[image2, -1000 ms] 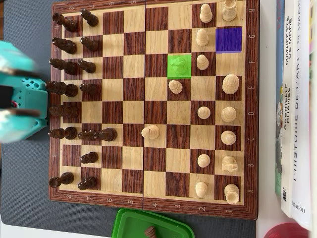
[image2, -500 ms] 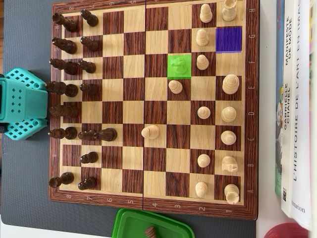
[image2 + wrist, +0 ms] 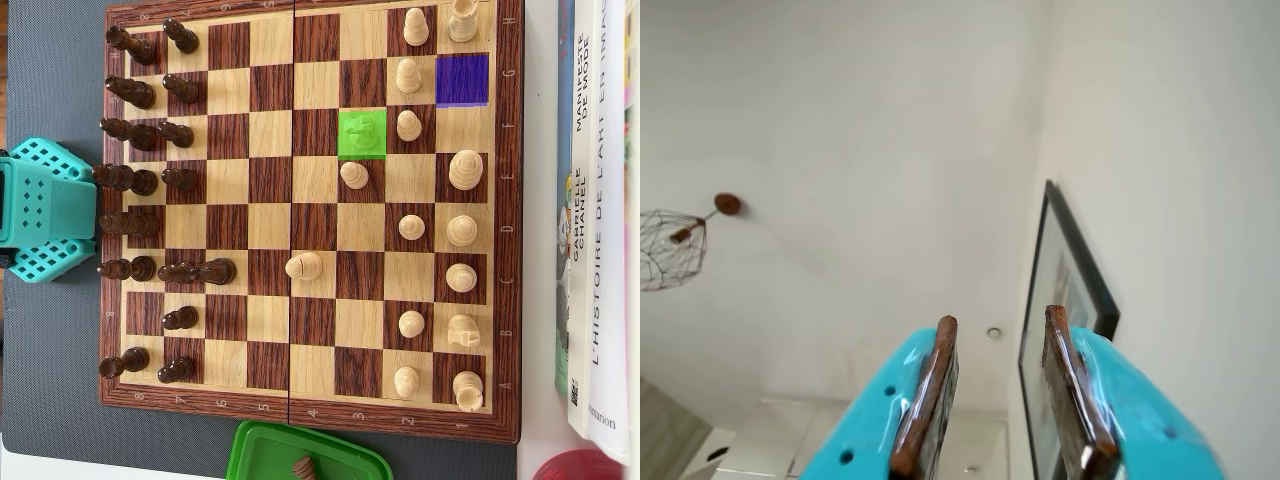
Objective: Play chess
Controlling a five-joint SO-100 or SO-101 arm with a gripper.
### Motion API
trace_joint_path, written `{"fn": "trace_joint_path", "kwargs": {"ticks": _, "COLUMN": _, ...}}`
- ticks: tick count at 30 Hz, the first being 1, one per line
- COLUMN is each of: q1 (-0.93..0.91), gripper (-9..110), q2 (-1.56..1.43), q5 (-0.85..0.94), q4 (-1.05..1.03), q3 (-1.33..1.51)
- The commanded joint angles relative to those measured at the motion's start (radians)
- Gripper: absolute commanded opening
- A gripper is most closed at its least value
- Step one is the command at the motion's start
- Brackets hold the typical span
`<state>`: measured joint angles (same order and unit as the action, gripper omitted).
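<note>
In the overhead view a wooden chessboard point(image 3: 310, 415) lies flat, with dark pieces point(image 3: 135, 93) along its left side and light pieces point(image 3: 462, 231) along its right. One square is tinted green point(image 3: 361, 134) with a piece on it, and an empty square is tinted purple point(image 3: 462, 80). One light piece point(image 3: 304, 266) stands near the board's middle. The teal arm point(image 3: 40, 210) sits off the board's left edge. In the wrist view my gripper point(image 3: 1001, 318) points up at the ceiling, open and empty; no chess piece shows there.
A green container point(image 3: 300, 450) below the board holds a dark piece point(image 3: 302, 467). Books point(image 3: 597, 200) lie along the right edge, and a red object point(image 3: 580, 468) is at bottom right. The wrist view shows a framed picture point(image 3: 1065, 290) and a wire lamp point(image 3: 670, 248).
</note>
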<state>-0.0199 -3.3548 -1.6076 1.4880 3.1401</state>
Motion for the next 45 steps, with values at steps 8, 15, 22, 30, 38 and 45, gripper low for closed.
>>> {"fn": "trace_joint_path", "kwargs": {"ticks": 8, "q1": 0.011, "gripper": 13, "q2": 0.008, "q5": 0.005, "q4": 0.172, "q3": 0.020}}
{"fn": "trace_joint_path", "kwargs": {"ticks": 15, "q1": 0.011, "gripper": 13, "q2": 0.008, "q5": 0.005, "q4": 0.275, "q3": 0.020}}
{"fn": "trace_joint_path", "kwargs": {"ticks": 22, "q1": 0.011, "gripper": 13, "q2": 0.008, "q5": 0.003, "q4": 0.316, "q3": 0.020}}
{"fn": "trace_joint_path", "kwargs": {"ticks": 30, "q1": 0.009, "gripper": 13, "q2": 0.008, "q5": -0.006, "q4": 0.316, "q3": 0.020}}
{"fn": "trace_joint_path", "kwargs": {"ticks": 38, "q1": 0.003, "gripper": 13, "q2": 0.008, "q5": -0.006, "q4": 0.316, "q3": 0.020}}
{"fn": "trace_joint_path", "kwargs": {"ticks": 45, "q1": 0.003, "gripper": 13, "q2": 0.008, "q5": -0.006, "q4": 0.316, "q3": 0.020}}
